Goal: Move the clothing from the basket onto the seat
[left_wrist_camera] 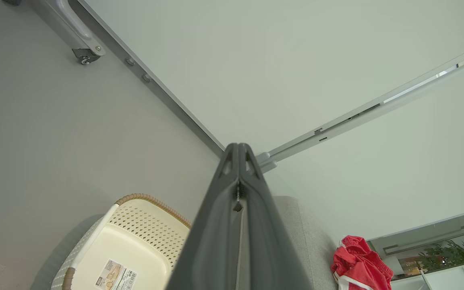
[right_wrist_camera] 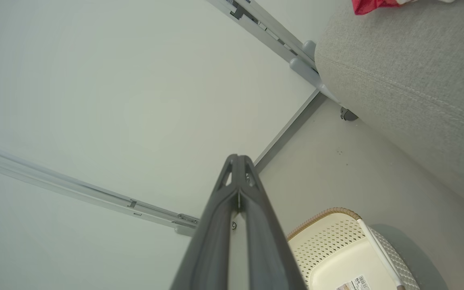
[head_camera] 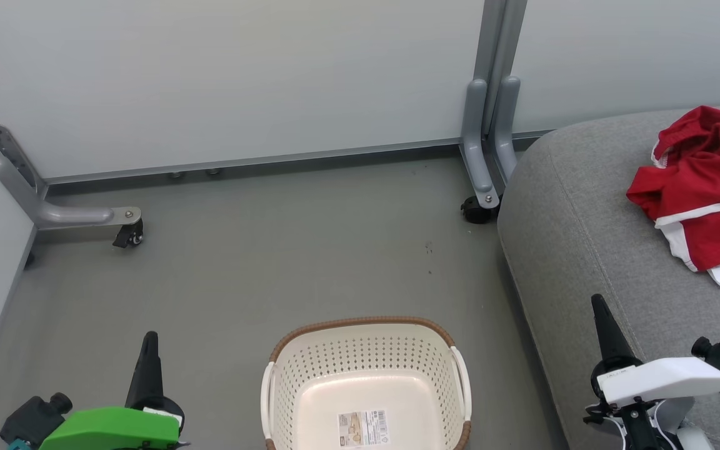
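Green-cased left tool (head_camera: pixel 149 342): fingers pressed together, holding nothing, low at the robot's left above the floor (head_camera: pixel 272 262).
White-cased right tool (head_camera: pixel 600 307): likewise closed tight and unladen, seen against the near edge of the seat (head_camera: pixel 585 206).
Basket (head_camera: pixel 360 321): on the floor between the tools; its bare bottom carries a paper label (head_camera: pixel 363 428).
Seat: grey upholstery, just right of the basket.
Clothing (head_camera: pixel 704 187): red with white trim, crumpled in a heap on the seat, well apart from the basket; the task looks unfinished.
Handling: soft, light, limp fabric that would sag and drape; a raised fold at the heap's top offers the best pinch, flat trim the poorest.
Far: pale partition panels (head_camera: pixel 241 75) on castored feet.
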Controlling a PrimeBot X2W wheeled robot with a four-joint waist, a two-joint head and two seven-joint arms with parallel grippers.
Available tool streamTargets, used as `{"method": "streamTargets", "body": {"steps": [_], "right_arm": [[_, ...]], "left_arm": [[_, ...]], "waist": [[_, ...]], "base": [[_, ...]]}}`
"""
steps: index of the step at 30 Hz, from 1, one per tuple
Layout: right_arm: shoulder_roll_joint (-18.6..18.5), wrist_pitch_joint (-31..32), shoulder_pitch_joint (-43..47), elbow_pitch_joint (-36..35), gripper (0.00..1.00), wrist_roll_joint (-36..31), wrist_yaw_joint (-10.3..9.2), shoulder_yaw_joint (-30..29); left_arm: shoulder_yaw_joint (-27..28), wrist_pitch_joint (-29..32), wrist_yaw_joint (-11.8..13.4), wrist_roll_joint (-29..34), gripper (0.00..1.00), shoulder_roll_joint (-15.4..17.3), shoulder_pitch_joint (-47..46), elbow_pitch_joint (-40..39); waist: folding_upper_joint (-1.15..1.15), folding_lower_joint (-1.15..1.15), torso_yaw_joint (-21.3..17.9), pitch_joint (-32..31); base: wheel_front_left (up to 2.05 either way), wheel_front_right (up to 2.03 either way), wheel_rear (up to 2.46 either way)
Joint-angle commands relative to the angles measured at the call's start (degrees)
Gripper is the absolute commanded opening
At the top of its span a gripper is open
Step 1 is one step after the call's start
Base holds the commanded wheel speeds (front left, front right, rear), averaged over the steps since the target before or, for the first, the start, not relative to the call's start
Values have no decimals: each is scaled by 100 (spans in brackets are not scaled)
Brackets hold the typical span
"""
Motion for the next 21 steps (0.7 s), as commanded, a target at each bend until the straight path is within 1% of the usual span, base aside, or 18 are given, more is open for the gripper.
{"method": "streamTargets", "body": {"steps": [1,21], "right_arm": [[-38,44,-130,-23,0,192,2,-35],[-38,346,-311,91,0,1365,2,-199]], "left_arm": [[43,49,-62,-193,0,61,-179,-31],[242,350,-208,-1308,0,62,-433,149]], "waist": [[0,0,4,6],[0,0,45,77]], "base": [[0,0,0],[0,0,0]]}}
